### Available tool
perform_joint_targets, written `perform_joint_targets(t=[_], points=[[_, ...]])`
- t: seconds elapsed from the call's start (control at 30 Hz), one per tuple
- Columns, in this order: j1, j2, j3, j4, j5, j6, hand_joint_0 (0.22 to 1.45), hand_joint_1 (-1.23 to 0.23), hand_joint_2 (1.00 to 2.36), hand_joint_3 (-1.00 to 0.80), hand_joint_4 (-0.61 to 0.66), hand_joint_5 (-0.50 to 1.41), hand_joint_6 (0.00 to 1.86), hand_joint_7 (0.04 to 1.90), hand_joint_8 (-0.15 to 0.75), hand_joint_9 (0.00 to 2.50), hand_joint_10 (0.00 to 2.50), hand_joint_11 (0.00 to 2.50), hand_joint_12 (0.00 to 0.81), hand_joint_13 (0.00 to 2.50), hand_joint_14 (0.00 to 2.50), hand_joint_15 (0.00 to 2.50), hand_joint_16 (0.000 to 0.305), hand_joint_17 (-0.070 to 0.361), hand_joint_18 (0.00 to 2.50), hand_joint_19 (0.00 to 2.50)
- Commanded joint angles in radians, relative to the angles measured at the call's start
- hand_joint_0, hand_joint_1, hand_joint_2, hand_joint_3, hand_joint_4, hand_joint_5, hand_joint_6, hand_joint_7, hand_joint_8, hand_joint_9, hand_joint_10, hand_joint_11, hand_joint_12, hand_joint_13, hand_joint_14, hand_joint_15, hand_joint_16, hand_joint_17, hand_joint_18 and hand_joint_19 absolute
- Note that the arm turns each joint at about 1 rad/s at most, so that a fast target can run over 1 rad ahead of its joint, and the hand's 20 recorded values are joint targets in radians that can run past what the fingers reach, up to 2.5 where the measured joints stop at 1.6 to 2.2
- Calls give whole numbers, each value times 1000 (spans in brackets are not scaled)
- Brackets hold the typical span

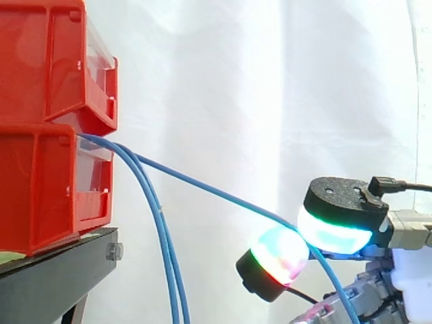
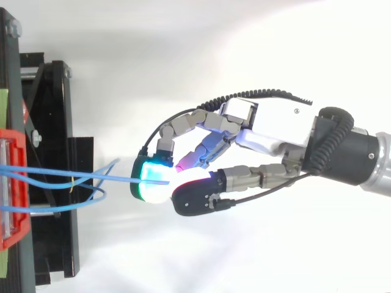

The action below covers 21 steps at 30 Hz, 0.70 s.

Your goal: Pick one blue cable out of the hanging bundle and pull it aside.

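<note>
Thin blue cables [image 1: 162, 223] come out of the lower red bin [image 1: 47, 189] and hang down beside the black stand [image 1: 61, 277]. One blue cable [image 1: 223, 194] is stretched out to the right, away from the hanging ones. It runs into my hand [image 2: 269, 131], where two glowing fingertips [image 1: 331, 229] pinch it. In the top view the same cable [image 2: 91, 179] runs from the red bin [image 2: 12, 183] straight to the pinching fingertips [image 2: 153, 180]. My hand reaches in from the right, its other fingers curled.
A second red bin [image 1: 54, 54] is stacked on the lower one. The black stand's frame [image 2: 55, 152] lies at the left under the bins. A white curtain [image 1: 270, 101] backs the scene.
</note>
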Motion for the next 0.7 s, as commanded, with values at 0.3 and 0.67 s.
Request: perform_joint_targets(t=[0.3,0.67], points=[[2,0,-19,19,4,-3,422,-801,1683,-98,-314,-13,865,1079,235,1010,7,220,300,986,13,386,47,106,819,354],[4,0,-19,13,1,-5,422,-797,1681,-97,-314,-13,865,1078,234,1017,7,222,299,991,14,387,47,106,819,357]])
